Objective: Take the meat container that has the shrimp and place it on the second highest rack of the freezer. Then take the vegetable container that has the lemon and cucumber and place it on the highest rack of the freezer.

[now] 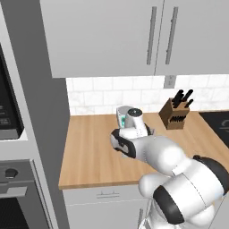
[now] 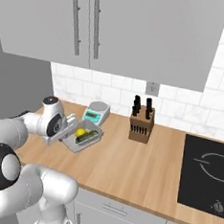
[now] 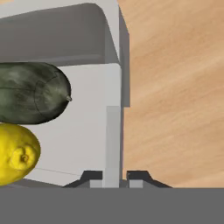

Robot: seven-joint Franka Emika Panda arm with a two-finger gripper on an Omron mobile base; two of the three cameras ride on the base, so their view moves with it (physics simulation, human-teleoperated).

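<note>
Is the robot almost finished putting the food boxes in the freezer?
Not yet. No shrimp box sits on the counter, so that part may be done, though I cannot check the freezer from here. Right now the tool is pinched shut on the side wall of the vegetable container, which holds the lemon and cucumber. Lifting it and setting it on the highest rack is left.

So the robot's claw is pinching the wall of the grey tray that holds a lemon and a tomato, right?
Not quite: beside the lemon lies a dark green cucumber, not a tomato, as the hand view shows. The gripper does pinch the tray's wall.
</note>
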